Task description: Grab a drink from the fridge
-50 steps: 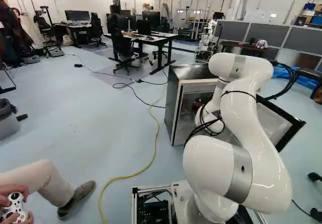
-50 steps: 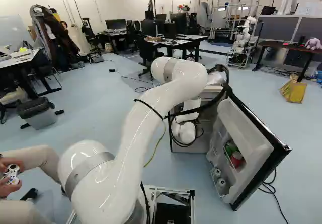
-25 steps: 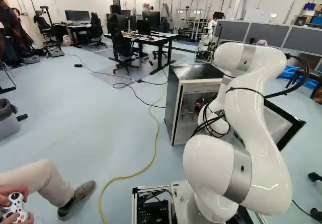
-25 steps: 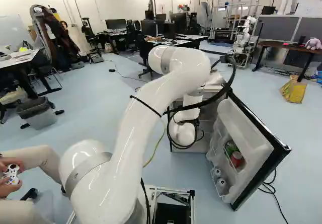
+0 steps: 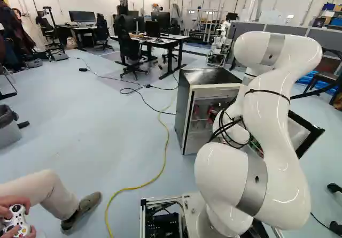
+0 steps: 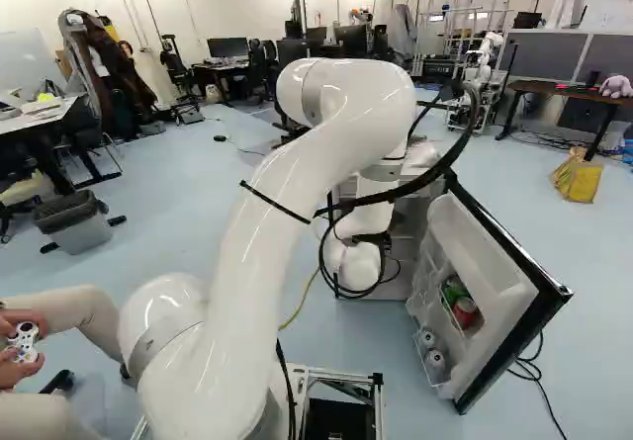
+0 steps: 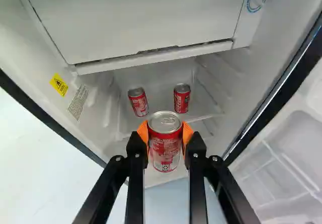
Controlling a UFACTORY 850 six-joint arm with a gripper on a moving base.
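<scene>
Pincer (image 7: 165,135): closed on one red drink can (image 7: 165,143), pinching it from two sides with its orange pads (image 7: 144,131). The can's silver lid and tab are in sight between the fingers. Ahead of the pincer is the inside of the fridge (image 5: 209,76). Two further red cans stand there on a shelf (image 7: 204,115), beyond the held can and apart from each other: the first can (image 7: 138,102) and the second can (image 7: 182,98). A white compartment front (image 7: 141,15) lies ahead of the pincer, over those two. A yellow warning label (image 7: 59,84) is fixed to the inner wall to one side of the pincer. On the other side is the fridge door (image 6: 504,307), swung open. The right base view shows a red-topped can (image 6: 465,310) in the door rack. The arm (image 6: 262,232) reaches to the fridge opening.
</scene>
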